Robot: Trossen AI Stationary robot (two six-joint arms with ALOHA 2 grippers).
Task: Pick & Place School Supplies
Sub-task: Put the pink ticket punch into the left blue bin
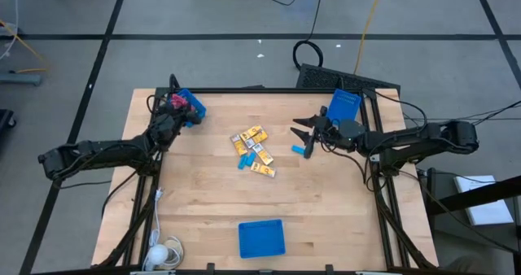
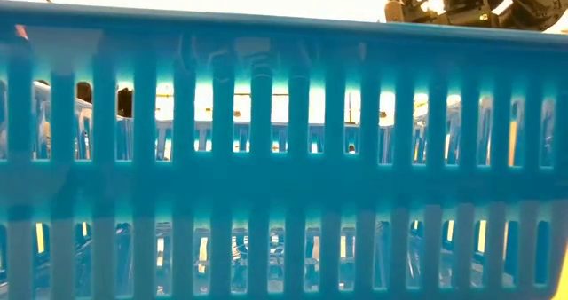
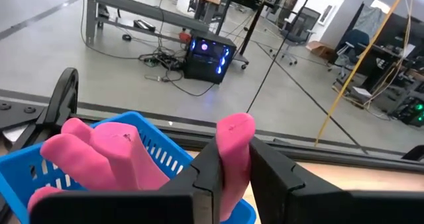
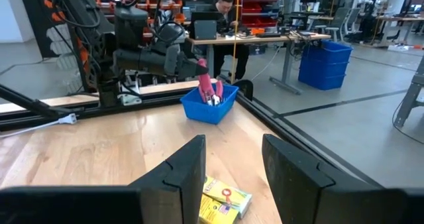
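Pink-handled scissors (image 1: 177, 102) stand in a blue bin (image 1: 194, 106) at the table's far left, with my left gripper (image 3: 233, 158) shut on them. The right wrist view shows them handles up (image 4: 207, 85) in that bin (image 4: 209, 111). Several yellow-orange packs (image 1: 254, 141) and two light-blue pieces (image 1: 242, 163) lie flat at the table's middle. Another light-blue piece (image 1: 308, 150) lies just below my right gripper (image 1: 299, 128). That gripper (image 4: 233, 158) hovers open, empty, right of the packs (image 4: 225, 201). My left gripper pinches one pink handle (image 3: 233, 134) of the scissors between its two fingers. The fingers come nearly level from the table's left side. The handle's end sticks up past the fingertips, and the other, larger handle (image 3: 99, 158) lies beside them over the bin. The blades are hidden inside the bin.
A second blue bin (image 1: 343, 104) sits at the far right beside my right arm. A third (image 1: 260, 238) stands at the near edge and fills the low view with its slatted wall (image 2: 284, 158). A white cable and plug (image 1: 163, 250) lie at the near left.
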